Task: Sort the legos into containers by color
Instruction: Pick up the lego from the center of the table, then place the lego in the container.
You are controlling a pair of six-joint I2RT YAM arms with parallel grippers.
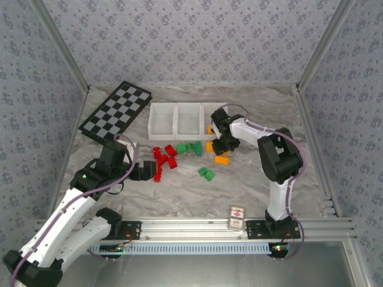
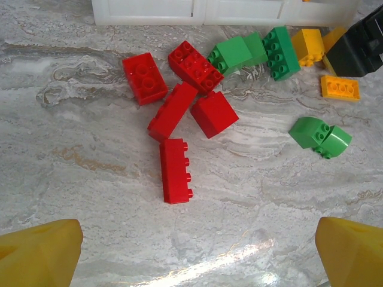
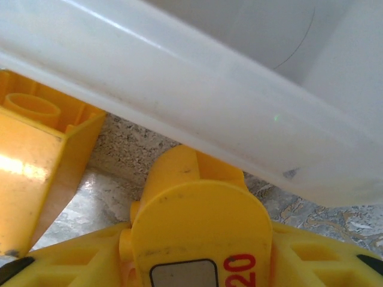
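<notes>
Several red legos [image 1: 163, 158] [image 2: 179, 107] lie clustered in front of the white containers [image 1: 175, 119], with green legos [image 1: 188, 147] [image 2: 257, 51] to their right and a green pair [image 1: 206, 174] [image 2: 320, 136] nearer me. My left gripper [image 1: 149, 171] [image 2: 197, 257] hovers open just short of the red cluster, nothing between its fingers. My right gripper [image 1: 220, 145] [image 3: 197, 239] is low beside the rightmost bin's wall [image 3: 209, 89], its fingers closing on both sides of a rounded orange lego [image 3: 191, 197]. Another orange lego [image 3: 36, 149] lies on its side to the left.
A black-and-white checkerboard [image 1: 116, 110] leans at the back left. A small red-and-white card box [image 1: 237, 216] lies near the front rail. A flat orange lego [image 1: 221, 159] [image 2: 340, 87] rests by the right gripper. Patterned walls enclose the table.
</notes>
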